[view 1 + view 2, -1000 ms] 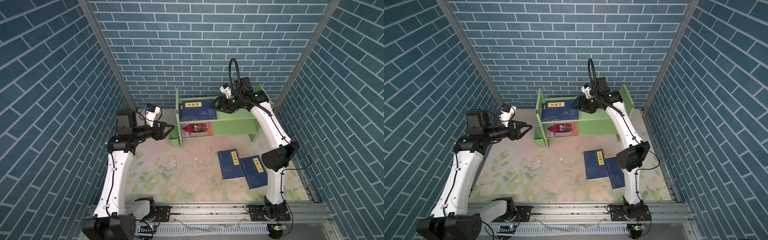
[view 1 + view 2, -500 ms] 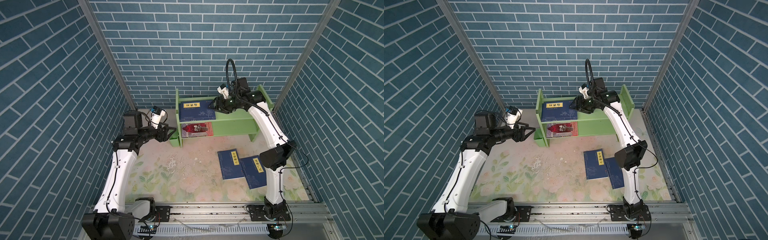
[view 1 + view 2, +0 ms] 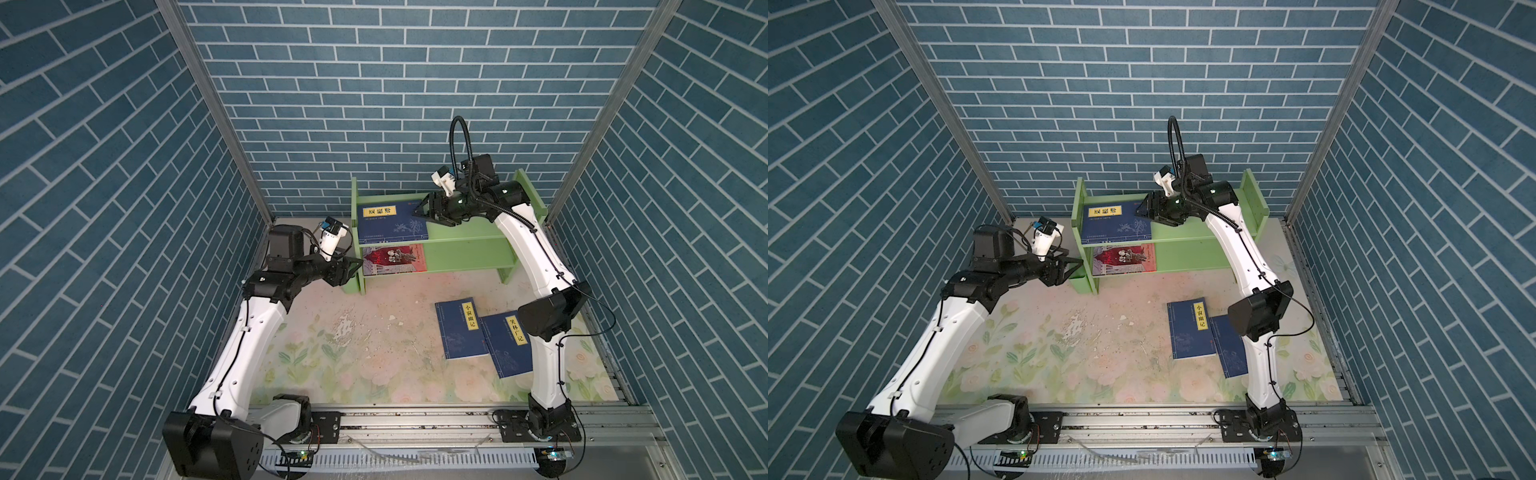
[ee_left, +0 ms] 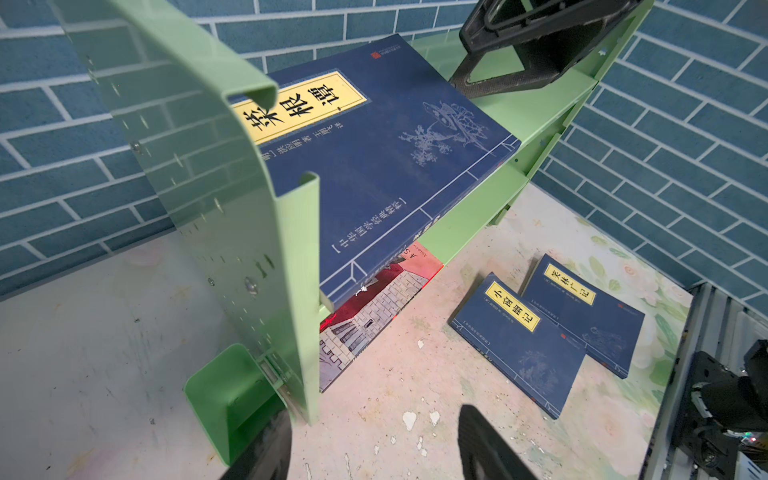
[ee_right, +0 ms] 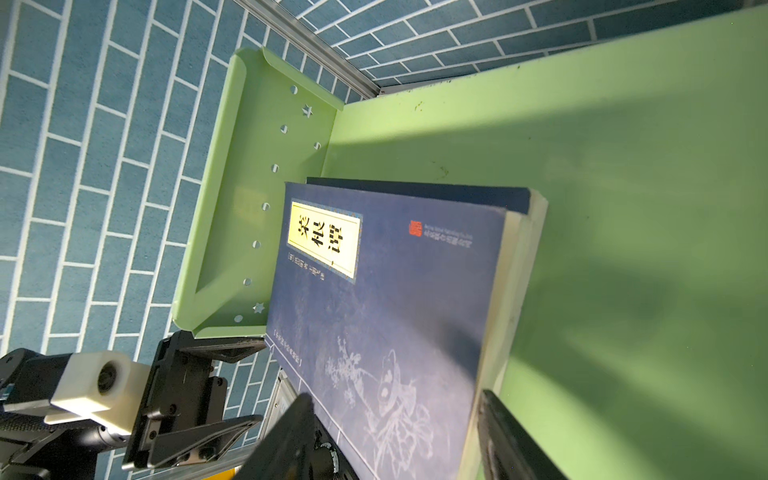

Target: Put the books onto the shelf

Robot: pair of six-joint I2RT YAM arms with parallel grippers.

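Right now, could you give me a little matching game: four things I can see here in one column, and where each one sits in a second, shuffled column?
Things
1. red-and-grey book
2. pair of overlapping blue books
3. small green cup
4. right gripper

Places
A. on the floral mat
B. over the upper tier of the shelf
C. on the outside of the shelf's side panel
D. on the shelf's lower tier

Pairs: 1-D, 2-A, 3-C, 4-B
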